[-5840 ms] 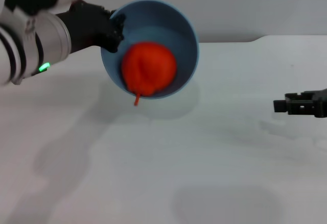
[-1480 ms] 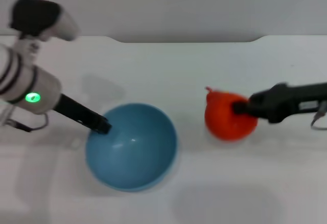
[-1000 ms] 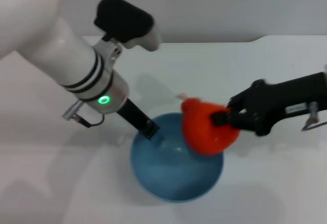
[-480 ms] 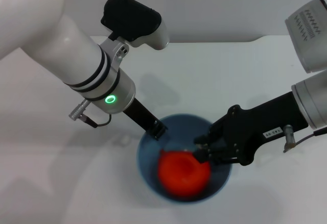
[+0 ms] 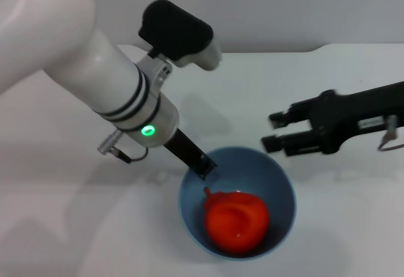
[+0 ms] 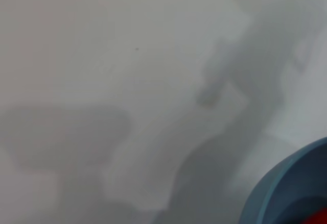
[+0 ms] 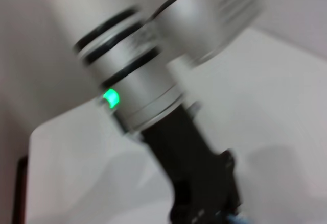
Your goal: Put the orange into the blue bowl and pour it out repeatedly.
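The blue bowl (image 5: 282, 187) stands upright on the white table near the front, a little right of centre. The reddish-orange orange (image 5: 237, 221) lies inside it, stem nub pointing up and left. My left gripper (image 5: 203, 165) is shut on the bowl's far-left rim. My right gripper (image 5: 270, 132) is open and empty, above and to the right of the bowl, apart from it. The left wrist view shows the bowl's rim (image 6: 276, 193) and a sliver of the orange (image 6: 320, 218). The right wrist view shows my left arm's black gripper (image 7: 204, 183).
The white table (image 5: 353, 226) runs to a grey back wall, with a step in its far edge at the right (image 5: 319, 48). My left forearm with a green light (image 5: 148, 130) reaches in from the upper left, over the table's left half.
My right gripper has let go of the orange and drawn back up and to the right, now open. The orange has settled in the bowl. My left gripper still holds the rim.
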### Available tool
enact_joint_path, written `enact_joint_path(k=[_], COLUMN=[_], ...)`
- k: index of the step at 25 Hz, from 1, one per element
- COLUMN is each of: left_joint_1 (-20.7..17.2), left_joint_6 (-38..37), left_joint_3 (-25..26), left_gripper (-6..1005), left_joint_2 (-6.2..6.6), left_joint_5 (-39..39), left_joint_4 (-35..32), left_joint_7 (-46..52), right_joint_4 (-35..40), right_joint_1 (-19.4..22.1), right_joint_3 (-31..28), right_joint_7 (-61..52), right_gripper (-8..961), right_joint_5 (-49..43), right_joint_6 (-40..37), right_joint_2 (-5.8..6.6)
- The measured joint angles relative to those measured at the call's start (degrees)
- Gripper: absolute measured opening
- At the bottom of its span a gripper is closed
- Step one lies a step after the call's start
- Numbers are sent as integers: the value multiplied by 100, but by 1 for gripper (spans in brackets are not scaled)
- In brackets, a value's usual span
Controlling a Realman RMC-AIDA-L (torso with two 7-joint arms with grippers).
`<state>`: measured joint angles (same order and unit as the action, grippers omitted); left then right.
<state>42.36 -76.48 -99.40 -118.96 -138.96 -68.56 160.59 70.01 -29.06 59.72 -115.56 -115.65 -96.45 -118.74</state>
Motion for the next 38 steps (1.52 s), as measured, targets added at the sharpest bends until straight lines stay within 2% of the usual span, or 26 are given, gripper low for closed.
enact_joint_path(k=[2,4,10,14,20,21,22,23,24,29,30,33,35,36,38], left_joint_1=[-20,-16,13,-47,-526,-636,-725,-986,-986,-1463,-1582,-1874,-2088,-2202,-2465], left_joint_6=[210,467,535,549,817,880,936,1085,1085,1004,865,284,-14,-91,-120], left_joint_3=[-185,-383,-390,-248,957,1247,1450,2080,2080,3520,3942,4830,5181,5270,5359], left_gripper=[-1,-1,0,61,154,169,281,393,427,598,608,640,650,650,650], left_joint_2=[-1,-3,-4,28,79,82,82,88,88,100,104,107,106,99,75], left_joint_5=[55,99,105,107,410,639,832,1723,1723,4038,4756,6154,6734,6943,7282], left_joint_4=[94,297,390,115,-441,-470,-470,-298,-298,742,1127,1981,2337,2437,2563], left_joint_7=[-12,-28,3,-2,-235,-365,-494,-905,-905,-2211,-2595,-3700,-4332,-4613,-5339], right_joint_4=[-5,-8,-164,-290,-550,-595,-641,-703,-703,-1151,-1309,-2006,-2936,-2936,-3570], right_joint_1=[102,171,242,242,282,300,329,370,370,415,416,417,436,436,477], right_joint_3=[-275,-460,-718,-741,-767,-783,-804,-873,-873,-1366,-1497,-2076,-2824,-2824,-3295], right_joint_7=[4,19,22,34,43,46,51,55,55,58,58,66,299,299,801], right_gripper=[540,541,542,542,542,542,542,542,542,542,542,542,542,542,542], right_joint_5=[1,9,32,34,-9,-13,-14,-13,-13,132,237,789,1529,1529,2078], right_joint_6=[0,0,-2,48,325,404,510,656,656,1088,1181,1570,1899,1899,2063], right_joint_2=[0,-3,-8,8,25,29,30,32,32,18,18,27,52,52,73])
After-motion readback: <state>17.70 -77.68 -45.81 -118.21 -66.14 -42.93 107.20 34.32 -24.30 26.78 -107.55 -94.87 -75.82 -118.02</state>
